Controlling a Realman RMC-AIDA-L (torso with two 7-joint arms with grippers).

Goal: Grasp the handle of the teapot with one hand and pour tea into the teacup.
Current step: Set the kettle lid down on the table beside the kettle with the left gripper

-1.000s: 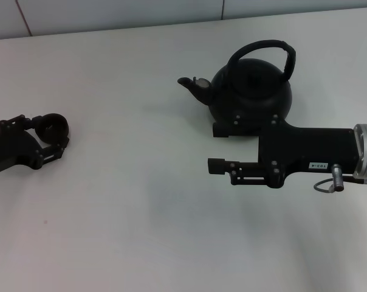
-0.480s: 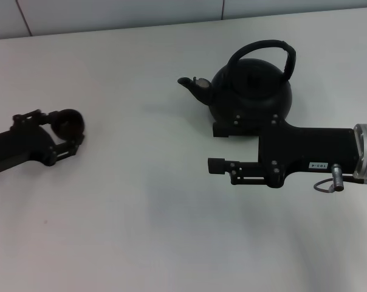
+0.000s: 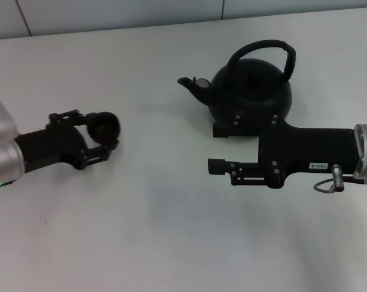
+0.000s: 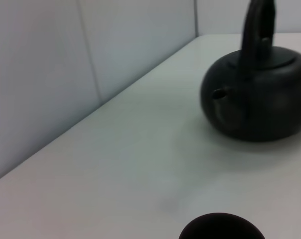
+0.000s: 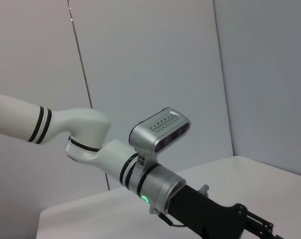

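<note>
The matte black teapot (image 3: 250,91) stands at the back right of the white table, spout pointing left, its arched handle (image 3: 264,45) upright. It also shows in the left wrist view (image 4: 260,104) with the handle (image 4: 257,30). My left gripper (image 3: 101,139) is shut on the small dark teacup (image 3: 105,125), left of the teapot and well apart from it. The cup's rim shows in the left wrist view (image 4: 221,228). My right gripper (image 3: 217,147) is open and empty, just in front of the teapot's base.
The white table (image 3: 171,231) runs back to a pale panelled wall (image 3: 110,12). The right wrist view shows my left arm (image 5: 155,184) reaching over the table. Nothing else stands on the table.
My left gripper has carried the teacup to the right, toward the teapot. The right arm and the teapot have not moved.
</note>
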